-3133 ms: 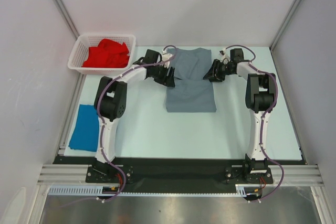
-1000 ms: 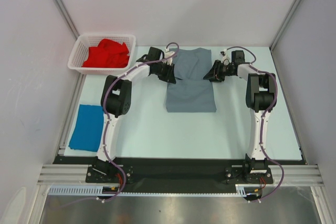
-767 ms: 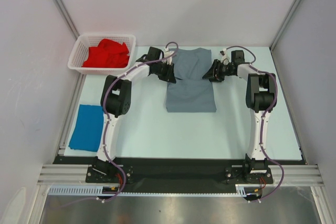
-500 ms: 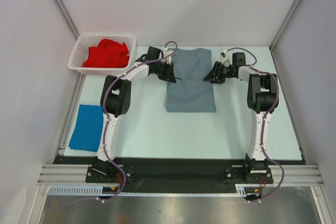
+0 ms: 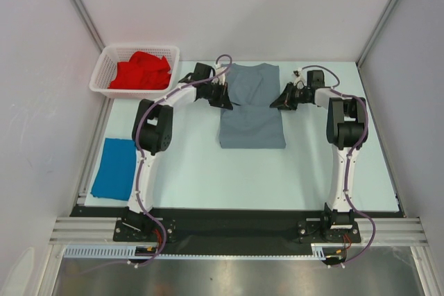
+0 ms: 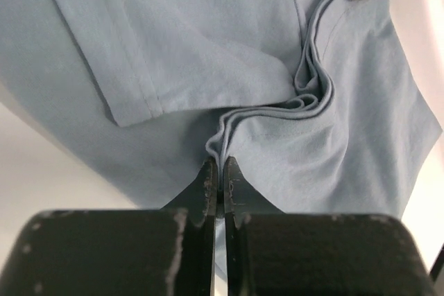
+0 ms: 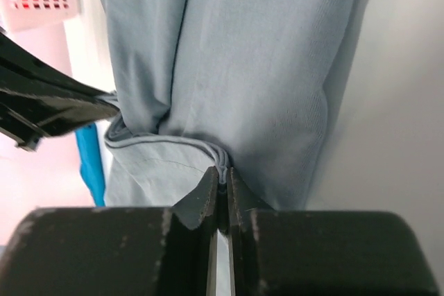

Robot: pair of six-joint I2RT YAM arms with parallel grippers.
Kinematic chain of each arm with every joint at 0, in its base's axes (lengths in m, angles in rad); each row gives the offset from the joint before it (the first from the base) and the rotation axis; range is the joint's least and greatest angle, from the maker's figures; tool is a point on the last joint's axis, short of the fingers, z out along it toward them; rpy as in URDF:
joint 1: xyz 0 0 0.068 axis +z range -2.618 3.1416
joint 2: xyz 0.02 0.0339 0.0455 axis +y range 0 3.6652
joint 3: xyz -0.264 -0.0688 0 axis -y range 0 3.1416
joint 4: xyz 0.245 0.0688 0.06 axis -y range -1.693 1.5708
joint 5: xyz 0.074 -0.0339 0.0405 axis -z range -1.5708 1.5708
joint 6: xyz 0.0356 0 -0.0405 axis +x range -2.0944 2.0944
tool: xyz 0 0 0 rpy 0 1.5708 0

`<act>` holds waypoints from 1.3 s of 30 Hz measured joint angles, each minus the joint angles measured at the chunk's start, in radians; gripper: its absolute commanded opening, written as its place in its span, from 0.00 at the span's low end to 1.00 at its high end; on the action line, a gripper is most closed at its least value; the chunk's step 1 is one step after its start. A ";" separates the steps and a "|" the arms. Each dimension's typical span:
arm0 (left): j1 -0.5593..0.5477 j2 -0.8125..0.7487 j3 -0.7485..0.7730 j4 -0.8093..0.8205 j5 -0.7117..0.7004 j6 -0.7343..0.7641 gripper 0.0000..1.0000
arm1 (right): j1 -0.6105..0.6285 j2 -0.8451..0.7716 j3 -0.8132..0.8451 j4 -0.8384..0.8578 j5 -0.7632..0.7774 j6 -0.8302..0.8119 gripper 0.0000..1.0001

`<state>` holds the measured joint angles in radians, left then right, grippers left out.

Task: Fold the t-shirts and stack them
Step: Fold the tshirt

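Observation:
The slate grey t-shirt (image 5: 252,105) lies in the middle of the table, its sides folded in to a narrow strip. My left gripper (image 5: 226,100) is shut on a pinch of its left edge (image 6: 216,149). My right gripper (image 5: 275,104) is shut on a fold of its right edge (image 7: 220,164). The bright blue t-shirt (image 5: 113,167) lies flat at the left edge of the table. The red t-shirt (image 5: 141,71) is bunched in the white mesh basket (image 5: 103,68). In the right wrist view the left gripper's fingers (image 7: 48,105) show across the cloth.
The white mesh basket stands at the back left corner. Metal frame posts (image 5: 76,5) rise at both back corners, and white walls close in the sides. A black strip with the arm bases (image 5: 229,223) runs along the near edge.
Both grippers have closed onto the grey t-shirt's side edges, the left one having moved in slightly toward the cloth. The shirts have not shifted.

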<state>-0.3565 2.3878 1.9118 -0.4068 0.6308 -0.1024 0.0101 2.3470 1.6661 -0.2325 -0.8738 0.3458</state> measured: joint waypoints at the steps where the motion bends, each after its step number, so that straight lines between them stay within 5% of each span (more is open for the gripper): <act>1: 0.001 -0.005 -0.014 0.010 0.002 -0.013 0.00 | 0.000 0.000 -0.003 0.008 0.000 0.021 0.01; 17: 0.003 -0.411 -0.488 0.204 0.068 -0.236 0.00 | -0.001 -0.273 -0.295 0.055 -0.061 0.203 0.00; 33: -0.149 -0.818 -1.035 0.343 0.074 -0.401 0.00 | 0.012 -0.670 -0.706 -0.140 -0.032 0.100 0.00; 39: -0.170 -0.953 -1.130 0.346 0.045 -0.443 0.00 | 0.026 -0.814 -0.856 -0.182 -0.020 0.085 0.00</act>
<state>-0.5266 1.4345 0.7815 -0.0605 0.6762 -0.5453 0.0360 1.5333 0.8101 -0.4145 -0.8936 0.4309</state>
